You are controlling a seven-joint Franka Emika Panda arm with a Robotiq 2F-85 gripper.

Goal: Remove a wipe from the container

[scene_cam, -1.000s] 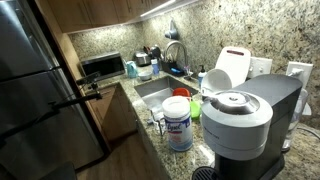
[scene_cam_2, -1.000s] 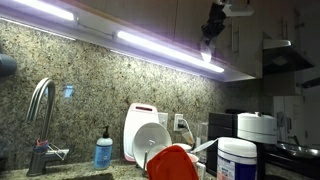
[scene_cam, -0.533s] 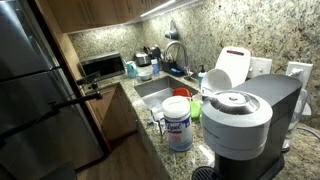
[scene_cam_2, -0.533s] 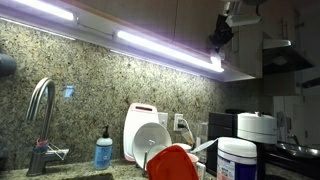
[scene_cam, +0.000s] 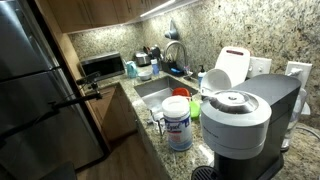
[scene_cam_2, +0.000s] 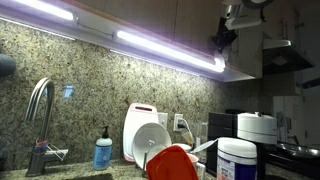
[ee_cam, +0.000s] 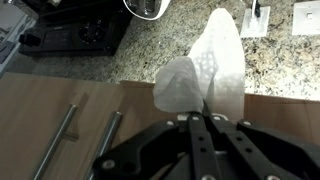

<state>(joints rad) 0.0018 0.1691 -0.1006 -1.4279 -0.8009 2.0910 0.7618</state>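
Note:
The container [scene_cam: 178,122] is a white canister with a blue-and-white label and a round white lid. It stands on the granite counter next to the grey coffee machine [scene_cam: 245,125]. It also shows at the bottom right of an exterior view [scene_cam_2: 237,160]. My gripper [scene_cam_2: 226,36] is high up near the cabinets, well above the container. In the wrist view the gripper [ee_cam: 198,115] is shut on a white wipe [ee_cam: 205,70], which hangs free from the fingertips.
A sink with a faucet [scene_cam: 176,52] lies behind the container. A white cutting board with a red top [scene_cam: 232,68] and a red lid [scene_cam_2: 172,163] stand near it. A fridge [scene_cam: 35,90] fills the left side. A toaster oven [scene_cam: 102,65] sits at the back.
My gripper has moved right under the cabinets with the wipe in it. The container has not moved.

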